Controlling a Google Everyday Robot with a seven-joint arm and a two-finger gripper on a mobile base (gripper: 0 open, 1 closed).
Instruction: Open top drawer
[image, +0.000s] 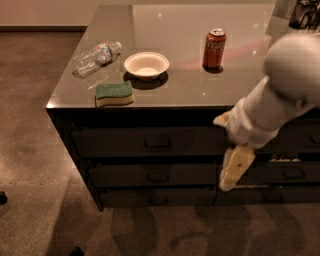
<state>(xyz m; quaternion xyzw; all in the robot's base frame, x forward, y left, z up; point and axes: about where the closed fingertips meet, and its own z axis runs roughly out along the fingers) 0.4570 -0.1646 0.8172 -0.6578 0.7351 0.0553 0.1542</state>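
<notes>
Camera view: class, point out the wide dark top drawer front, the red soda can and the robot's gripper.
wide dark top drawer front (158, 144), camera view, its centre loop handle.
red soda can (214, 48), camera view, mid-side.
gripper (235, 162), camera view, cream part, before the drawers right of that handle.

Dim room w/ speckled brown concrete floor, pale wall w/ dark baseboard top left, dark drawer cabinet w/ glossy grey countertop catching ceiling-light glints; gripper hangs before cabinet's right front.
</notes>
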